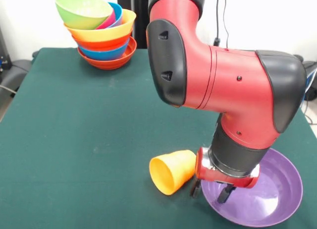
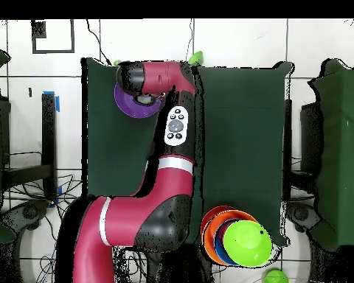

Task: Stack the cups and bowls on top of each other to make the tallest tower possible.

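Note:
The tower [image 1: 105, 38] stands at the table's far left corner: a red-orange bowl at the base, then blue, red-orange and a wide orange bowl, with blue and magenta bowls inside and a green bowl [image 1: 81, 9] tilted on top. It also shows in the overhead view [image 2: 235, 236]. The small orange cup [image 1: 173, 170] lies on its side. The large purple bowl [image 1: 262, 197] sits right of it, and shows overhead [image 2: 128, 105]. My gripper [image 1: 211, 192] is open, low over the purple bowl's left rim, one finger outside and one inside. The arm hides the cup overhead.
The green table [image 1: 74, 140] spreads wide between the cup and the tower. My bulky arm [image 1: 223, 80] hangs over the table's right half. Overhead, a small green bowl [image 2: 276, 277] lies off the table near the tower, and a green object [image 2: 198, 56] sits at the opposite edge.

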